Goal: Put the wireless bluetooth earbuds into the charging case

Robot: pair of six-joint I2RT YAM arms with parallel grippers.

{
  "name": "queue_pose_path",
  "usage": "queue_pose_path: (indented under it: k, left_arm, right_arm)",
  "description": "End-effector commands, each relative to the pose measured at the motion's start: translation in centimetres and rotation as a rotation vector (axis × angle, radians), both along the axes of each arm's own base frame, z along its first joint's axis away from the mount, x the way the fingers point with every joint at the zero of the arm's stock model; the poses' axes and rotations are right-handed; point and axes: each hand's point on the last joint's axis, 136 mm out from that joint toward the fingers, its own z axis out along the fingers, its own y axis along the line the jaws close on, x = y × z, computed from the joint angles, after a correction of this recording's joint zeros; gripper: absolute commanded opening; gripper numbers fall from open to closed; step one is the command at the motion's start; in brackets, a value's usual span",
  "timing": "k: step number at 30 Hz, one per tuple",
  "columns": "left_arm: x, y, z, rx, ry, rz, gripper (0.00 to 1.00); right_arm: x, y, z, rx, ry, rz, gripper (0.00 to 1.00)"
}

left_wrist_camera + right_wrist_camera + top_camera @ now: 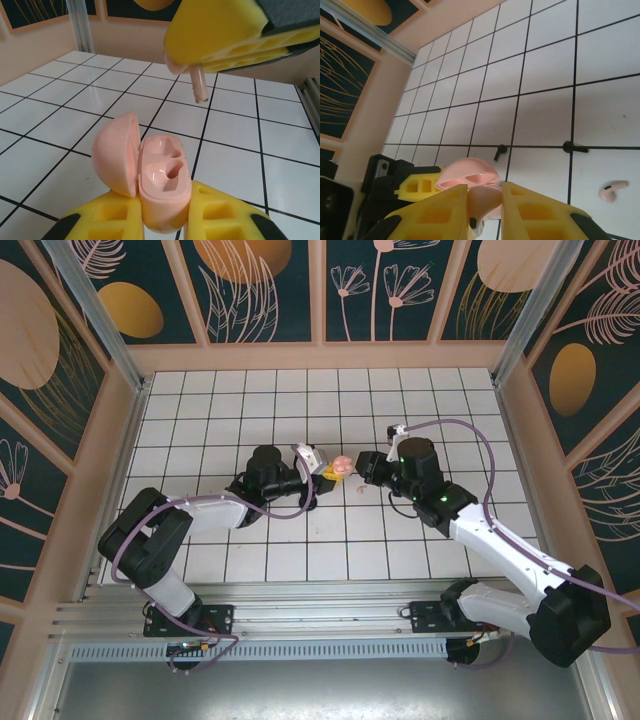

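Mid-worktop (200, 440), my left jaws are closed on the open pink case (162, 187). Its lid (117, 155) is swung left and both wells are bare. The case's lower end shows just above the frame edge between my yellow pads (112, 217).

My right jaws pinch a pink earbud (199, 85) just above the case and apart from it, stem pointing down. Its head is buried between the pads, but from the right wrist it shows plainly, pink with a dark spot.

From above, the case is a small pink spot (342, 468) between my two wrists, and the earbud there is too small to pick out.

White grid tiles lie open on every side of the jaws, with the wall (320, 356) well apart.

A second earbud (612, 191), also pink, lies loose on a tile near my right jaws. Two black earbuds (499, 151) (568, 147) sit on a grid line beyond the case, apart from each other. They are too small to tell which way they face.
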Motion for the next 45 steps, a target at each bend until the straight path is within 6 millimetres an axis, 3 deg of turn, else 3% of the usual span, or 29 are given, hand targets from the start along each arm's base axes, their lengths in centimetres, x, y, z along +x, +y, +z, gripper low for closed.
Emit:
queue_pose_path:
  k: [1,18,33,45]
  left_arm:
    - [-0.1,-0.2,0.8,-0.023,-0.036,-0.006,0.13]
    - [-0.2,-0.3,2.5,-0.064,-0.042,-0.009,0.13]
    - [0.1,-1.0,4.6,-0.116,-0.061,-0.026,0.13]
    - [0.2,-1.5,5.6,-0.137,-0.07,-0.034,0.14]
  right_arm:
    - [0.6,0.1,1.2,0.022,-0.056,-0.026,0.21]
    - [1.0,1.5,-0.3,0.022,-0.046,-0.001,0.21]
    - [0.8,1.3,-1.8,-0.009,-0.027,-0.009,0.21]
    - [0.9,1.4,-1.8,-0.023,-0.042,-0.017,0.2]
